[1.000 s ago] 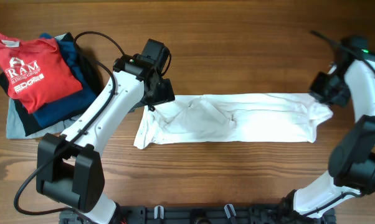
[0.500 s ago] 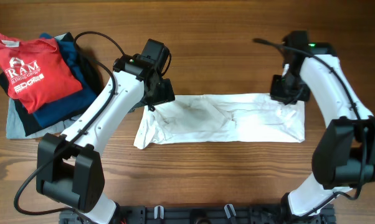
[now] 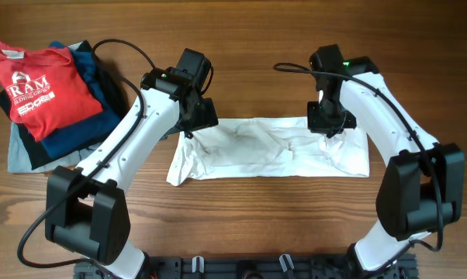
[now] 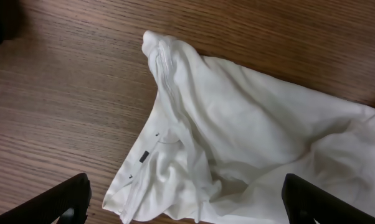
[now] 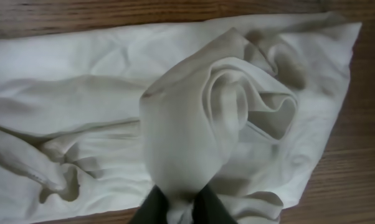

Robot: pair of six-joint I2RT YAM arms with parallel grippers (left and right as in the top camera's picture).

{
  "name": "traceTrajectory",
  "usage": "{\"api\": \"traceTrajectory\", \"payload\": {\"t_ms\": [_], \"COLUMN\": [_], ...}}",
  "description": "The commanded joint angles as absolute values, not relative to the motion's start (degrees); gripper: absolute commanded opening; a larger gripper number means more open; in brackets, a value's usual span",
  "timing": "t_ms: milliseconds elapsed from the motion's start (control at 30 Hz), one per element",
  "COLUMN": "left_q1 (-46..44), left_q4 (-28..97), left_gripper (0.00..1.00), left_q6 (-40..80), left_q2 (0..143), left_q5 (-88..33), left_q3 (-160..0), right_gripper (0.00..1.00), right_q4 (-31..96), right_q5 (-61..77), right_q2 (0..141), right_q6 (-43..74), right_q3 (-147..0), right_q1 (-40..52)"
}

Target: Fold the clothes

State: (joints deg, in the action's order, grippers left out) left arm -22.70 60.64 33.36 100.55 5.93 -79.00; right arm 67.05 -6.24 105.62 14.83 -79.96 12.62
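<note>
Overhead, the white T-shirt [image 3: 257, 151] lies as a long crumpled band on the middle of the table [image 3: 241, 225]. Its long axis runs side to side, with one end toward each arm. Which end is the collar I cannot tell. The left gripper [image 3: 193, 128] hangs over the band's upper left corner. In the left wrist view its fingers [image 4: 72, 196] stand wide apart and hold nothing, with cloth lying below them. The right gripper [image 3: 327, 130] sits over the right part of the band. In the right wrist view a bunched fold of the shirt narrows down into its nearly closed fingers [image 5: 206, 208], which pinch it. A red T-shirt [image 3: 43, 89] tops a dark pile at the far left, well apart.

A second ago the band reached further right, and the right gripper was at that far end. It has since carried the cloth inward, so the band is shorter. The left arm has not moved.
</note>
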Motion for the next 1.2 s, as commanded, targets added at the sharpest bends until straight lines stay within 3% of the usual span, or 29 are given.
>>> {"api": "traceTrajectory", "payload": {"t_ms": [0, 33, 267, 600, 1000, 1167], "left_q1": [-22.6, -22.6, -22.6, -22.6, -22.6, -22.6], "left_q4": [60.7, 60.7, 60.7, 60.7, 60.7, 60.7], "left_gripper": [0.98, 0.98, 0.98, 0.98, 0.99, 0.99], "left_q6": [33.5, 33.5, 33.5, 33.5, 33.5, 33.5], "left_q2": [100.2, 100.2, 100.2, 100.2, 100.2, 100.2], "left_q5": [5.4, 5.4, 5.4, 5.4, 5.4, 5.4], "left_q3": [-78.7, -78.7, -78.7, -78.7, -78.7, -78.7], "right_gripper": [0.44, 0.48, 0.49, 0.48, 0.42, 0.43], "right_q4": [66.4, 66.2, 66.1, 70.5, 56.1, 47.4], "right_q5": [-0.7, 1.9, 4.9, -18.0, -16.3, -6.1], "right_q2": [103.8, 103.8, 103.8, 103.8, 103.8, 103.8], "right_q6": [14.8, 13.3, 8.3, 30.6, 30.0, 23.6], "right_q3": [-79.4, -79.4, -79.4, -79.0, -69.5, -68.2], "right_q1": [13.0, 13.0, 13.0, 13.0, 13.0, 13.0]}}
